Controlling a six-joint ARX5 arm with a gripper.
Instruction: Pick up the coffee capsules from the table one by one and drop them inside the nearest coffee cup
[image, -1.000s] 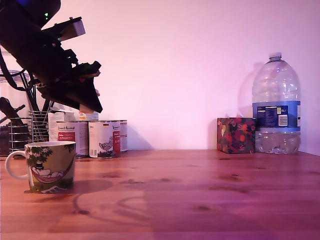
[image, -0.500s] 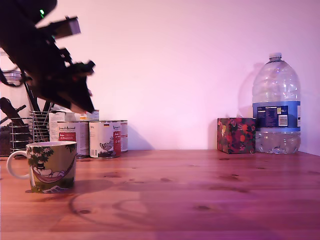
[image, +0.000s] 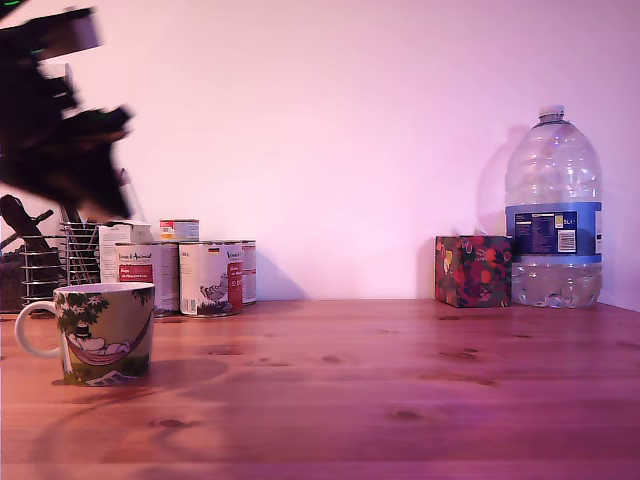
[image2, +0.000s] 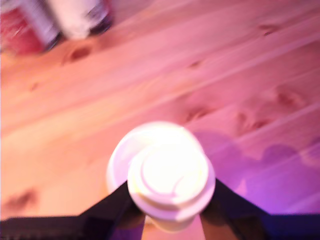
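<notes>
The coffee cup (image: 104, 332), printed in green and cream with a white loop handle, stands on the wooden table (image: 400, 380) at the exterior view's left. Above and behind it my gripper (image: 95, 200) hangs as a dark motion-blurred shape, not over the rim. In the wrist view a white round coffee capsule (image2: 167, 175) fills the space between the dark fingers (image2: 112, 207), and my gripper (image2: 170, 212) is shut on it with the cup behind it. The cup shows partly in the wrist view.
Several white-labelled tin cans (image: 210, 277) and a wire utensil holder (image: 80, 252) stand behind the cup; two of the cans (image2: 55, 20) appear blurred in the wrist view. A floral box (image: 472, 270) and a large water bottle (image: 552, 215) stand at the exterior view's back right.
The arm has swung towards the exterior view's left, and is now blurred by motion. The cup and the other objects stay put.
</notes>
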